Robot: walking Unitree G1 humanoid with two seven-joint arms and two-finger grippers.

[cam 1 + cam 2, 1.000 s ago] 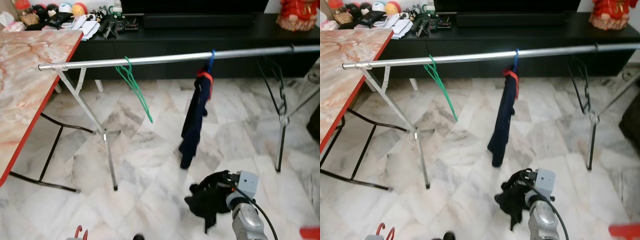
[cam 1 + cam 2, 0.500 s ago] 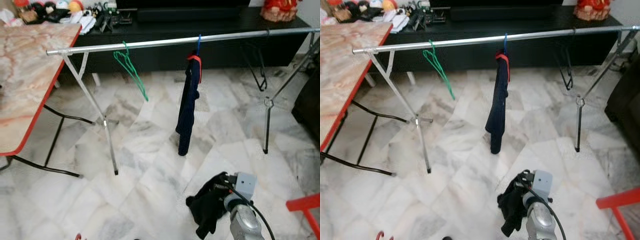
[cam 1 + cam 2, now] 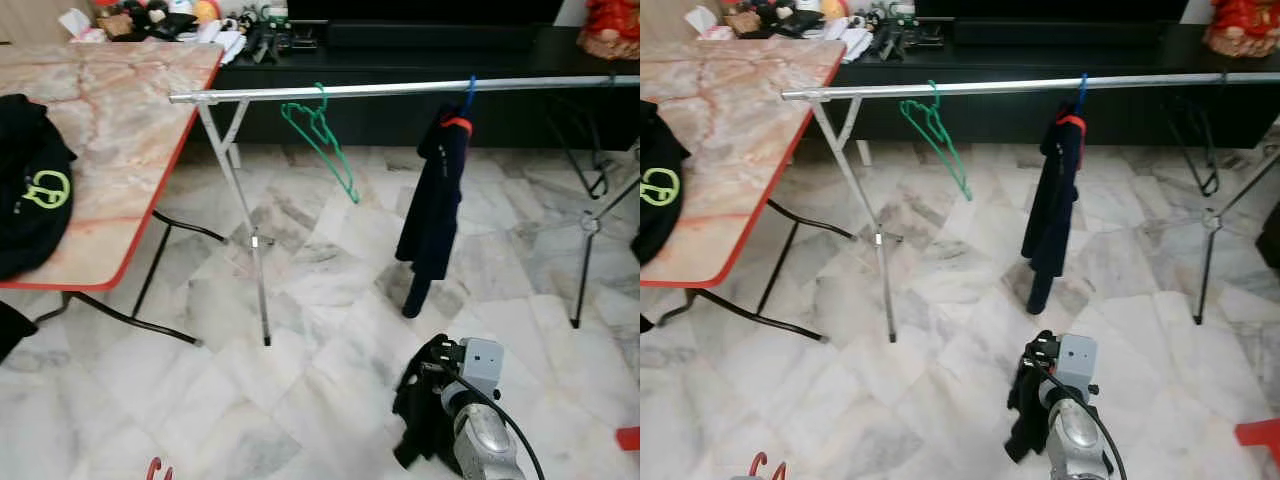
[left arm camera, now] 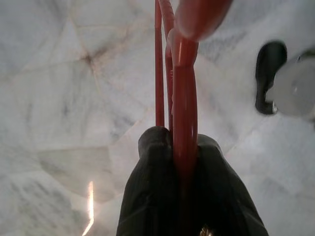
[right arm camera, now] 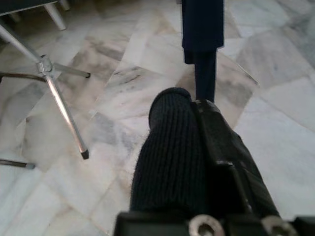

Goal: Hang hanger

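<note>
Hanger: the red hanger [image 4: 183, 93] sits clamped in my left gripper [image 4: 184, 162], low at 7 o'clock in my head view.
Progress: not hung yet, I judge; the rail [image 3: 400, 89] is far off at 12 o'clock.
Right gripper [image 5: 197, 113]: pinching a dark garment [image 3: 420, 410], at 5 o'clock.

Head cameras overlook rail [image 3: 400, 89]; wrist cameras seemingly floorward.
</note>
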